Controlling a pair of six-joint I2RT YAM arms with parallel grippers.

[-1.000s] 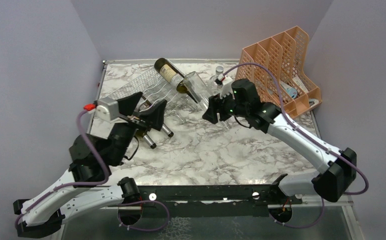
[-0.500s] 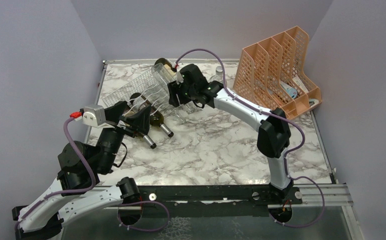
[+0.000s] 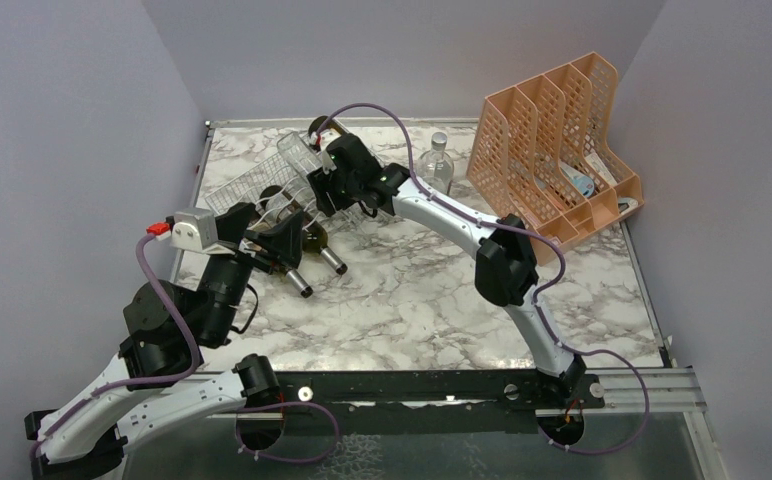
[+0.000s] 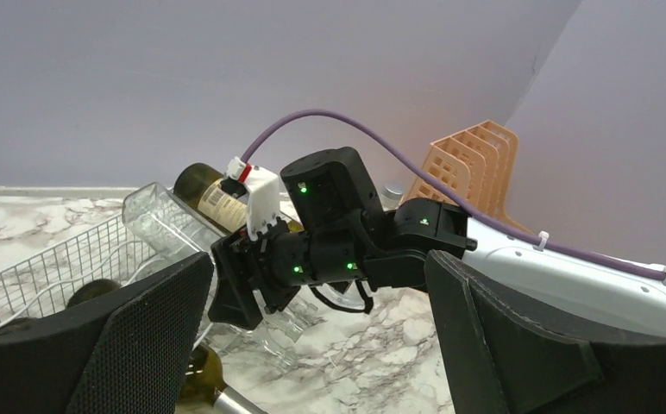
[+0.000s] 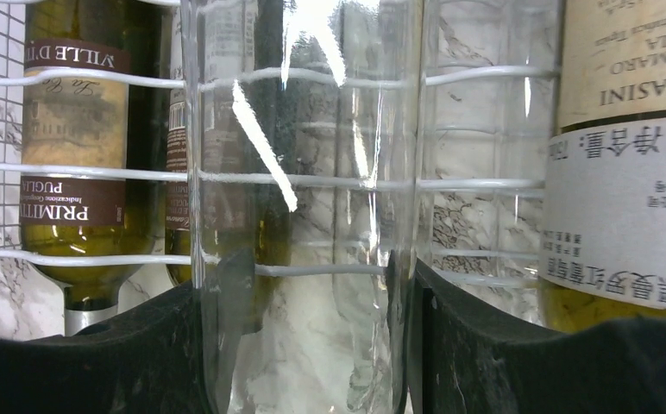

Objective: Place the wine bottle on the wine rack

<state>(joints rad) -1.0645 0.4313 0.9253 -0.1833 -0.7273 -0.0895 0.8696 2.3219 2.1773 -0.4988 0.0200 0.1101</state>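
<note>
Marbled tabletop lay between lavender walls. At its far left sat the white wire wine rack with dark bottles lying in it; the peach file holder stood far right. The right tool gripped a clear wine bottle against the rack's wires. The left tool hung wide open at the rack's near side.

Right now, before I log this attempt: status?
Left gripper open, empty, before the wine rack. Right gripper shut on the clear bottle, at the rack. Dark bottles lie in the rack beside it.
</note>
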